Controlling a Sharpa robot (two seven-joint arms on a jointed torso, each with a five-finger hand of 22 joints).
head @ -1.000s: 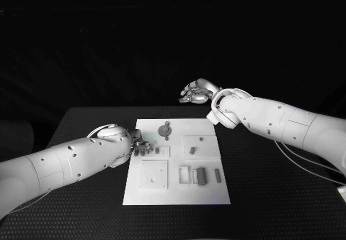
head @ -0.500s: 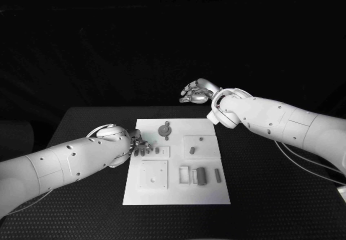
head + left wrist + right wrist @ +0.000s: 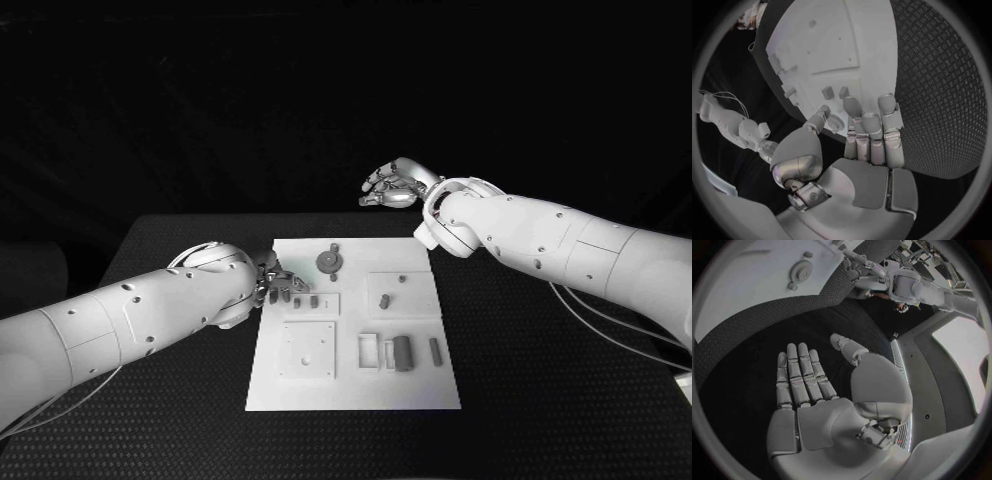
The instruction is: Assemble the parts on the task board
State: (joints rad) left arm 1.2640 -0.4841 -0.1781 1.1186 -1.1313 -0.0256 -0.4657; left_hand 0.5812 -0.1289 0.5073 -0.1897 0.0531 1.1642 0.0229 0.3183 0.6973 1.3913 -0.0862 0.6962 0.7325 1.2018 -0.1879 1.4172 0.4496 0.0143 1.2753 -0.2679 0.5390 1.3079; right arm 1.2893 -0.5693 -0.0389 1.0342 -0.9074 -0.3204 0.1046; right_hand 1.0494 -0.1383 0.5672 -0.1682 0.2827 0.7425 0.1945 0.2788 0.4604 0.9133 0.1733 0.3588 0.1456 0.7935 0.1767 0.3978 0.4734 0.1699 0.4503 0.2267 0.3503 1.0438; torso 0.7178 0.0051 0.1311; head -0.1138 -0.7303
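Several small parts (image 3: 402, 351) lay on the white task board (image 3: 353, 396) mid-tabletop; they looked stiff, light and best pinched by their sides. The left hand (image 3: 861, 131) hovered, fingers apart and empty, at the board's left edge. The right hand (image 3: 817, 390) was open beyond the board's far edge. The left fingertips were visible from overhead.

The left hand (image 3: 274, 287) hovered over the white board's (image 3: 353, 395) nine o'clock edge, crowding two small pegs (image 3: 304, 300). The right hand (image 3: 392, 185) hung past twelve o'clock, leaving the board's near half open.
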